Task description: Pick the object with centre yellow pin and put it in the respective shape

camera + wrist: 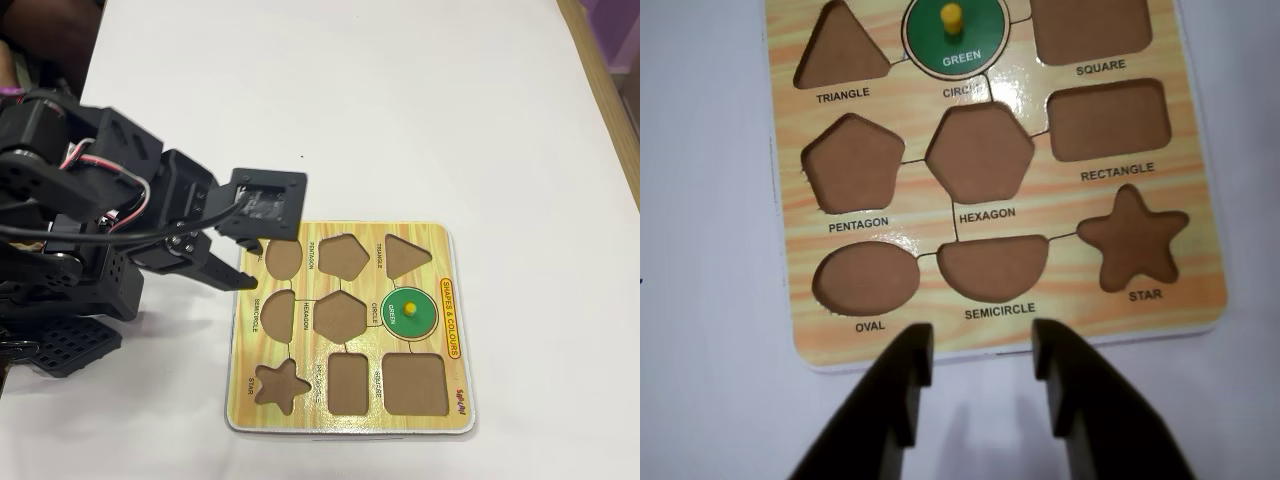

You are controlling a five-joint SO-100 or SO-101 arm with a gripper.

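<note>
Two black fingers (902,380) of the gripper (982,345) are poking in at six o'clock of the wrist view, spread apart with bare white table (700,300) showing between them and nothing in their grasp. Just past their tips the near edge of the yellow wood-grain shape board (920,180) is lying flat, its rim almost touching them in the picture. Nearest on the board are sitting the OVAL cut-out (866,280) at about seven o'clock, the SEMICIRCLE cut-out (992,268) straight ahead, and the STAR cut-out (1132,240) toward four o'clock. Farther in, the HEXAGON cut-out (980,152) is occupying the middle, with the PENTAGON cut-out (852,162) at nine o'clock and the RECTANGLE cut-out (1108,120) at three. At twelve o'clock, at the far edge of the view, the green disc (952,50) with its yellow knob (952,16) is resting inside the CIRCLE cut-out (908,40), filling it, with the word GREEN readable on its face. In the overhead view the arm (90,230) is reaching in from nine o'clock, the gripper hanging over the board's left edge, well apart from the disc, which is sitting right of the board's centre.
</note>
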